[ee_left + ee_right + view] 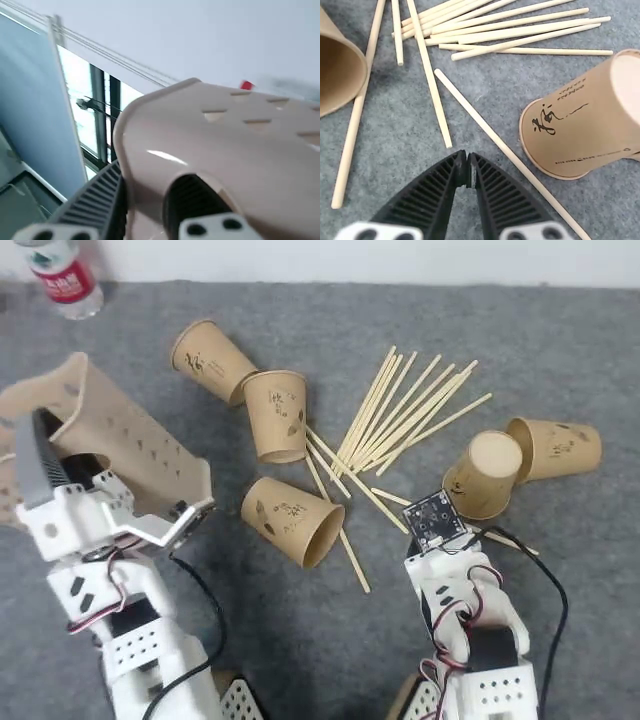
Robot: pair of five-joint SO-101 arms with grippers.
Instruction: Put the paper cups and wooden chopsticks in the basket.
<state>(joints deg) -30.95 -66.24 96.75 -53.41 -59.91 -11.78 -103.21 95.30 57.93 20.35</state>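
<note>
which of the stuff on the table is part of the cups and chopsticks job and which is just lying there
Belongs to the job:
- five paper cups, four tipped over and one standing upside down on the grey mat
- wooden chopsticks, scattered between the cups
- basket, tilted at the left

Just lying about:
- plastic bottle with a red label, at the far left corner

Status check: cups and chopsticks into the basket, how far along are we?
Done: nothing seen in the basket so far.
In hand: the left gripper is shut on the basket's wall, holding it tilted. The right gripper is shut and empty, over the table beside the wooden chopsticks.
Left: all five paper cups and every chopstick, all on the table.
</note>
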